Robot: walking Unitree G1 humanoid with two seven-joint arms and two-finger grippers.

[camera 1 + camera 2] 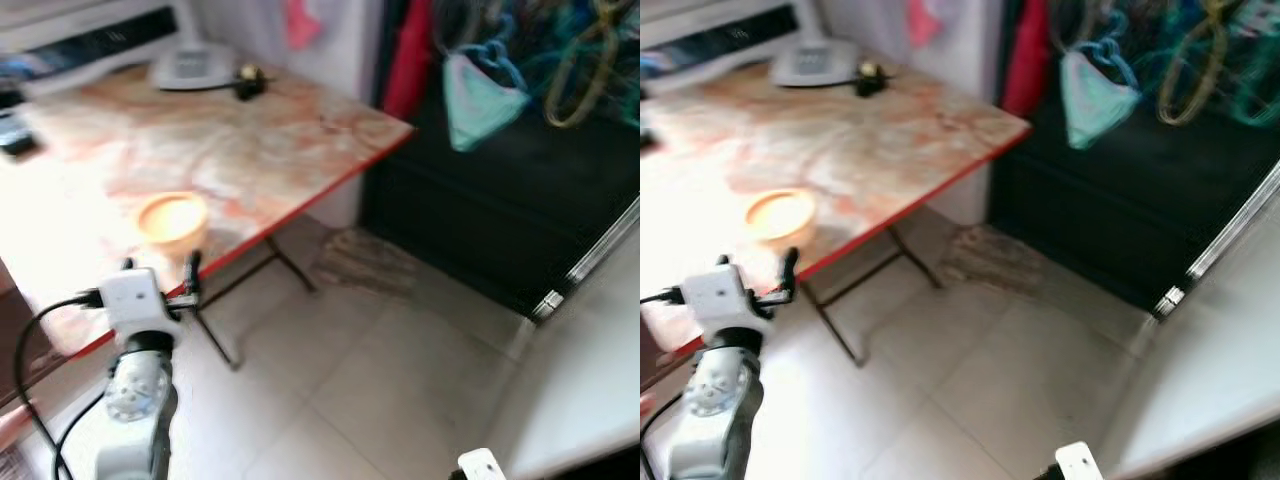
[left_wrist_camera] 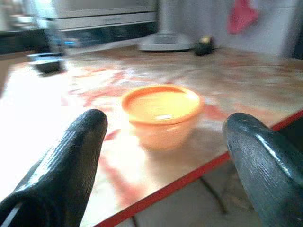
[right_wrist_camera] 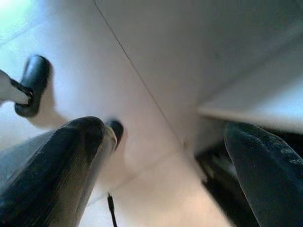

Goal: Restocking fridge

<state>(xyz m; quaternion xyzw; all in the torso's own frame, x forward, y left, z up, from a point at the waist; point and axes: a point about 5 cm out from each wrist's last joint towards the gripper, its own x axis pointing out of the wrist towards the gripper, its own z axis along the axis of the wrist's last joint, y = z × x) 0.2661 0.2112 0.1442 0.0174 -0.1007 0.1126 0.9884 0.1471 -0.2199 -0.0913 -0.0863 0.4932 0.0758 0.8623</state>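
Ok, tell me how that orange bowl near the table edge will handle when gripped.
The orange bowl looks like thin plastic, so probably light and slightly flexible. It seems empty, so it may slide if nudged. The left gripper's open fingers are just short of it.

A folding table with a marbled peach top and red edge (image 1: 300, 140) is standing on pale floor tiles (image 1: 380, 400). A white flat device (image 1: 190, 67) is sitting at its far end beside a small dark round object (image 1: 248, 82). A teal cloth bag (image 1: 480, 95) is hanging against a dark cabinet (image 1: 500, 220).
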